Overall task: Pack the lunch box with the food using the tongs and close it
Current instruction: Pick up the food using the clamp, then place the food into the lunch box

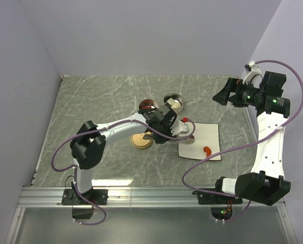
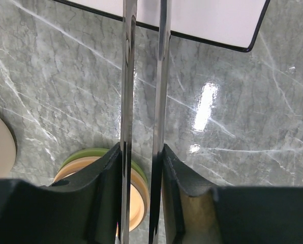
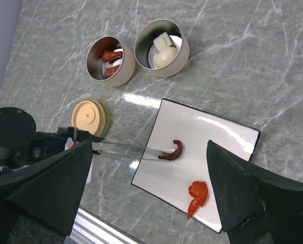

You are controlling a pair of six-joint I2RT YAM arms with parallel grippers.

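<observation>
My left gripper (image 1: 164,129) is shut on the tongs (image 1: 184,136), its black fingers (image 2: 108,173) pressing both silver arms (image 2: 127,76) close together. The tongs (image 3: 126,152) reach onto the white plate (image 3: 217,137), and their tips sit either side of a dark red curved piece (image 3: 175,150). An orange-red curved piece (image 3: 197,195) lies nearer the plate's corner. One round tin (image 3: 122,76) holds brown-red pieces; the other tin (image 3: 179,63) holds a white egg (image 3: 165,57) and a white piece. My right gripper (image 1: 221,94) hangs high at the right, open and holding nothing.
A beige lid with a green rim (image 3: 89,117) lies flat on the marble table, left of the plate and under my left wrist (image 2: 136,193). Both tins (image 1: 148,105) (image 1: 174,100) stand behind the left arm. Grey walls close in the table's left, back and right.
</observation>
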